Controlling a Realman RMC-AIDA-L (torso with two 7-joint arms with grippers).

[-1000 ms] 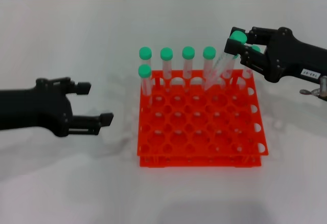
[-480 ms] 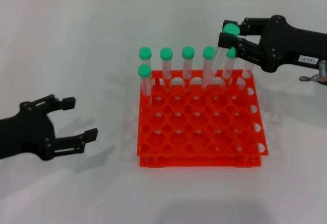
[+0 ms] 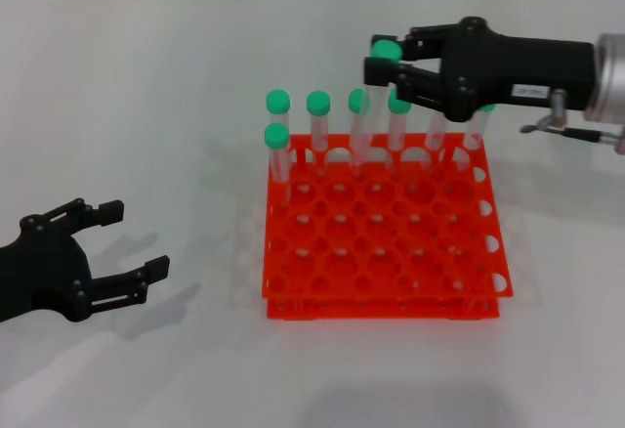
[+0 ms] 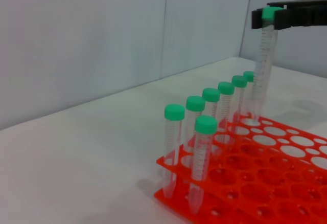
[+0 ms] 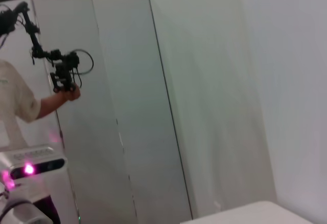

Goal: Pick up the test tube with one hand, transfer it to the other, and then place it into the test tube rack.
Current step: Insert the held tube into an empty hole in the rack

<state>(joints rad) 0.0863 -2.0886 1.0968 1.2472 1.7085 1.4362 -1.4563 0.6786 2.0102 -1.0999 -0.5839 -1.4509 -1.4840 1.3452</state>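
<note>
The right gripper (image 3: 393, 66), black with a small white label, hangs over the far edge of the orange test tube rack (image 3: 386, 242), its fingers clamped on the green cap of the test tube (image 3: 368, 115). The tube slants down toward the rack's far row; whether its tip has entered a hole is hard to judge. Other green-capped tubes (image 3: 318, 120) stand upright along that far row, with one more (image 4: 203, 162) in the second row at the left corner. At near left, the left gripper (image 3: 127, 247) rests low over the white table (image 3: 146, 86), jaws spread and empty.
</note>
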